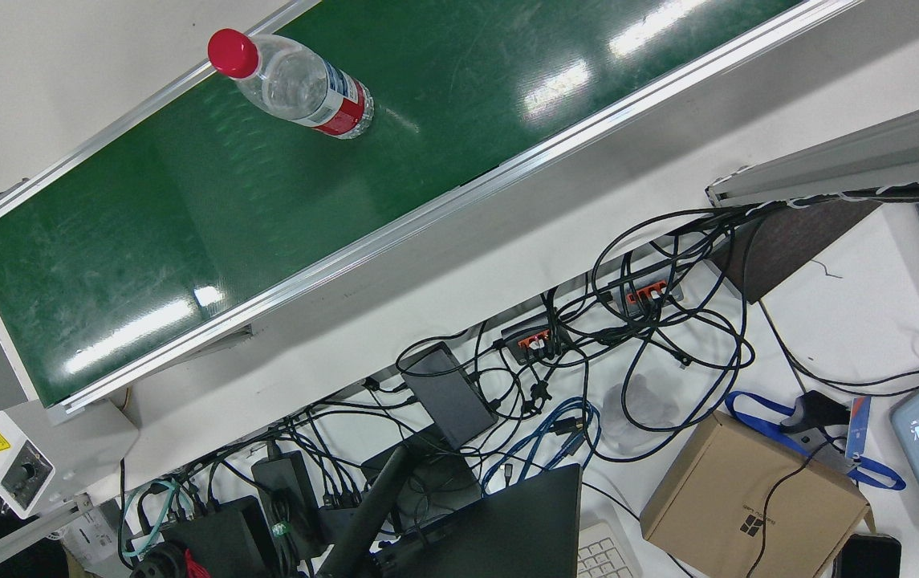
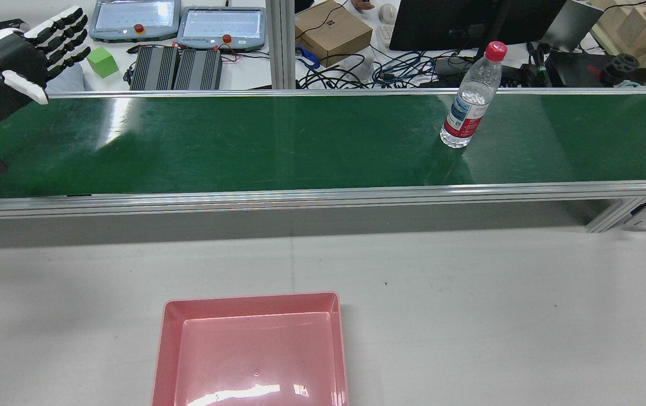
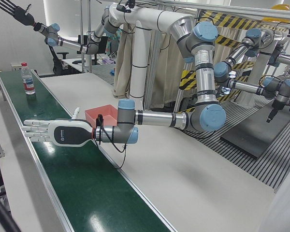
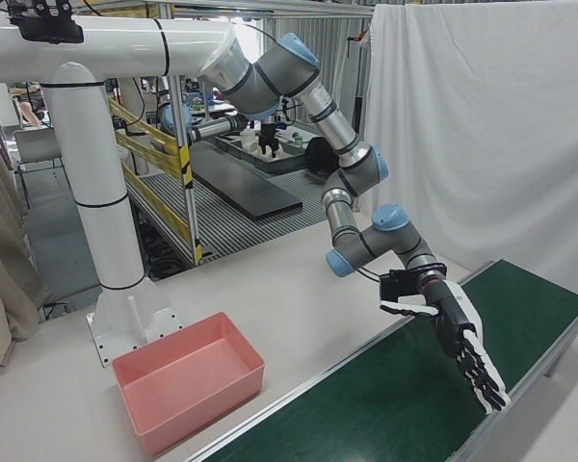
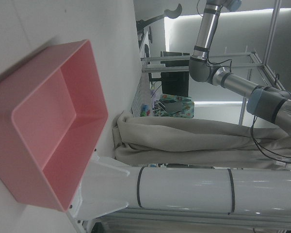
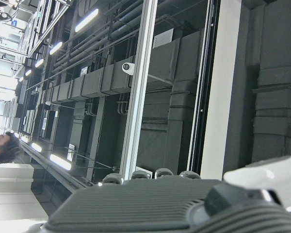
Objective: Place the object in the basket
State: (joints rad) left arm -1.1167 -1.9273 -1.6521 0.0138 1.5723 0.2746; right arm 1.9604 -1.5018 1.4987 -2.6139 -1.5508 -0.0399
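Rear view is showing my left hand (image 2: 15, 59) hovering with fingers (image 2: 66, 36) spread, holding nothing; the right hand I cannot judge. Far beyond those fingertips the bottle (image 2: 471, 98) is standing upright on the belt (image 2: 244, 141). Reaching late, I risk toppling it.

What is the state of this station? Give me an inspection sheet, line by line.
Surface: green belt bare except for the bottle; white table holds only the basket.
Job's things: bottle upright on the belt, red cap on; pink basket empty.
Clutter: box, green cube, pendants on the desk beyond the belt.
Hands: left hand open over the belt, far from the bottle; right hand open, raised high.
Cables: tangle on the desk, off the belt.
Surroundings: white curtain; more arms behind.
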